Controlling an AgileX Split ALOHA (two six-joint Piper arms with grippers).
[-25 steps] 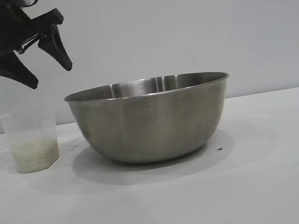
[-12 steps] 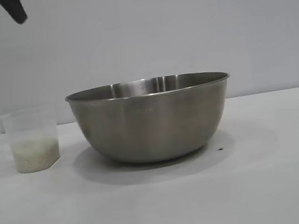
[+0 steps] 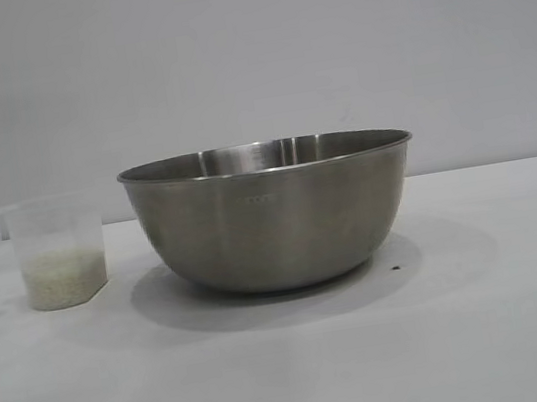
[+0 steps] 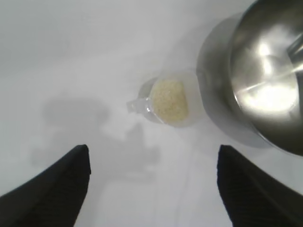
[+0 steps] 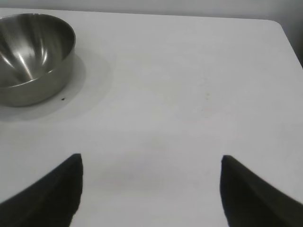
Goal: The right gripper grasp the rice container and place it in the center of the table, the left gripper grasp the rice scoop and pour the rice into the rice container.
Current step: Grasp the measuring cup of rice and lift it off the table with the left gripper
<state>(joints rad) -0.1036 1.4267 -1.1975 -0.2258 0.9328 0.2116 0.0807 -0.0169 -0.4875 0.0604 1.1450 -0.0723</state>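
On the left of the plain white table (image 3: 295,379) stands the small translucent plastic scoop (image 3: 52,254), upright, with a pale layer of white rice (image 3: 64,277) in its lower part. A second ago the black left gripper (image 4: 151,182) hung just above this scoop; now it has risen out of the outside view and looks down on the scoop from high up, its two fingers spread wide and holding nothing. In the middle sits the large round steel bowl (image 3: 273,215), with no rice visible inside. So the pouring is, I judge, not done. Well to the right, the black right gripper (image 5: 150,187) hovers wide open over bare table.
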